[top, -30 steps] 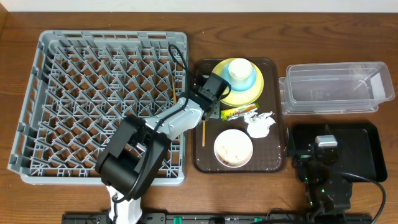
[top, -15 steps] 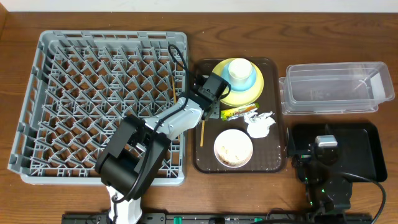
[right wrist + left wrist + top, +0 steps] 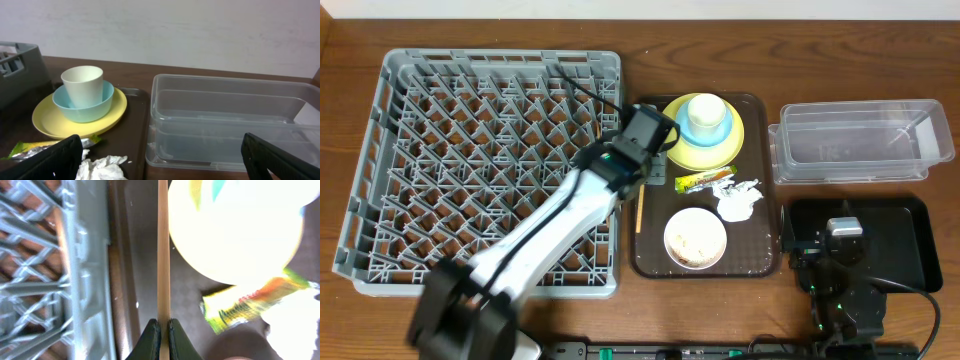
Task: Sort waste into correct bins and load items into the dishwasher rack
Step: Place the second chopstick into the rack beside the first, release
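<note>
Change: the left claw (image 3: pixel 163 326) has just gone from a crack open to fully shut, and it now pinches the chopstick (image 3: pixel 163 255) between its tips. Which part of the stick it grips I cannot tell.

The left arm has also swung and stretched out from near-left. In the overhead view the chopstick (image 3: pixel 640 207) has shifted slightly left and tilted. My read is that the grasp is made and the lift has begun.

The stick hangs over the left edge of the brown tray (image 3: pixel 655 258), just right of the rack (image 3: pixel 500 58). In the wrist view it runs between the rack wall (image 3: pixel 87 255) and the plate (image 3: pixel 235 230). The likely next step is a short carry left into the rack. The risk is the thin stick slipping or snagging on the rack wall.

A thin tan stick (image 3: pixel 597 130) at the rack's right side may be the other chopstick, but I'm not sure.

Nothing else has moved:
- The wrapper (image 3: pixel 703 180), napkin (image 3: pixel 738 200) and bowl (image 3: pixel 695 237) remain on the brown tray.
- The plate carries a blue bowl with a cup in it.
- The tub (image 3: pixel 850 145) and black tray (image 3: pixel 910 235) sit on the right and look empty, so the waste is unsorted.

The right claw (image 3: pixel 160 150) is spread wide and holds nothing. It is parked over the black tray, facing the tub.
</note>
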Robot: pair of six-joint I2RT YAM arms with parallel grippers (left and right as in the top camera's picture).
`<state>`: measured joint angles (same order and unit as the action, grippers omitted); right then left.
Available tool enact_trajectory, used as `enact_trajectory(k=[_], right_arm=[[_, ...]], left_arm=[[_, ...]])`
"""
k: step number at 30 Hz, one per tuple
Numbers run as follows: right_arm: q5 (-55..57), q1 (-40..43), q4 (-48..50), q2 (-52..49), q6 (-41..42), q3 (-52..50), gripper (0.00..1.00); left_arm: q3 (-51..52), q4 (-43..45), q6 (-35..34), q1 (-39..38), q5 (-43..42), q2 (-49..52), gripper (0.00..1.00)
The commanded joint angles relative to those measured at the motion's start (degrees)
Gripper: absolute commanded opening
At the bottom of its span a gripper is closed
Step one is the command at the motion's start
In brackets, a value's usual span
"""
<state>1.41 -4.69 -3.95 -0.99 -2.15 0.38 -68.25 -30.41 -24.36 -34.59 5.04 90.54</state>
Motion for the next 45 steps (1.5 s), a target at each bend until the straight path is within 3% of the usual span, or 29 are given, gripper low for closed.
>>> enact_trajectory(k=[1,11,25,41,45], right_arm=[[-0.2,0.0,-0.2,0.1,-0.5,-0.1,0.99],[-0.2,0.0,-0.2,0.1,-0.5,-0.1,0.99],[-0.2,0.0,-0.2,0.1,-0.5,-0.1,0.99],[-0.2,0.0,-0.2,0.1,-0.5,-0.1,0.99],[-0.2,0.0,-0.2,0.1,-0.5,-0.1,0.99]], left_arm=[[-1.1,-2.4,2.1,0.2,1.2,-4.9,0.06],[-0.3,-7.1,1.5,0.4,15.1,-7.9,0.06],[-0.3,-6.5,0.1,5.1,15.2,-0.4,0.07],[-0.3,-4.2,0.1,5.2,15.2,3.4,0.07],[-0.3,-3.8,0.1,5.2,15.2,4.4,0.12]])
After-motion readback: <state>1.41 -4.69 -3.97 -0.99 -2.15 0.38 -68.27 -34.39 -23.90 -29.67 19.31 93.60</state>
